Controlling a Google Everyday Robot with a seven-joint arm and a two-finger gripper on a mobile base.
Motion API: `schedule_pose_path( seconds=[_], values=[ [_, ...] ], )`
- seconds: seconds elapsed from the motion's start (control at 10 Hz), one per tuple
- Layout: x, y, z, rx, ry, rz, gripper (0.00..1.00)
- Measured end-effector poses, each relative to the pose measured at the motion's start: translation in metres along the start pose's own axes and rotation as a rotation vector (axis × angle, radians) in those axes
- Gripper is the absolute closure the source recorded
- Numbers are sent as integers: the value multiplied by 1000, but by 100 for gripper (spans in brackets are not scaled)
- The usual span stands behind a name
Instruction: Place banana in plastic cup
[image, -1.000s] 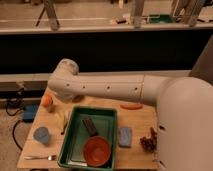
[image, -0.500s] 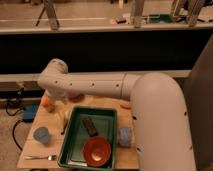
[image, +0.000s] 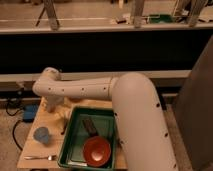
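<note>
The plastic cup (image: 41, 135) is a small blue tumbler standing upright on the left part of the wooden table (image: 35, 150). My gripper (image: 59, 114) hangs from the white arm's wrist (image: 48, 85), well above the table's back left corner, behind the cup. A pale slim shape just under it by the tray's left rim looks like the banana (image: 64, 122); most of it is in plain view. I cannot tell whether the gripper touches it.
The green tray holds a red bowl (image: 96, 151) and a dark flat object (image: 90, 125). A fork (image: 40, 157) lies at the table's front left. The thick white arm (image: 135, 115) covers the table's right side. A blue box (image: 30, 112) with a cable sits left of the table.
The arm has swung further left and down, bringing the gripper over the table's back left corner, still well above it. It now covers the right side of the table and the things there.
</note>
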Motion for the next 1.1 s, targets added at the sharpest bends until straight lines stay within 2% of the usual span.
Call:
schedule_pose_path(
  seconds=[0.1,0.4,1.1],
  values=[
    [-1,-4,8,-14,1,-14,20],
    [1,-4,14,-53,-5,-26,20],
    [-6,-9,40,-45,-25,-83,20]
  ],
)
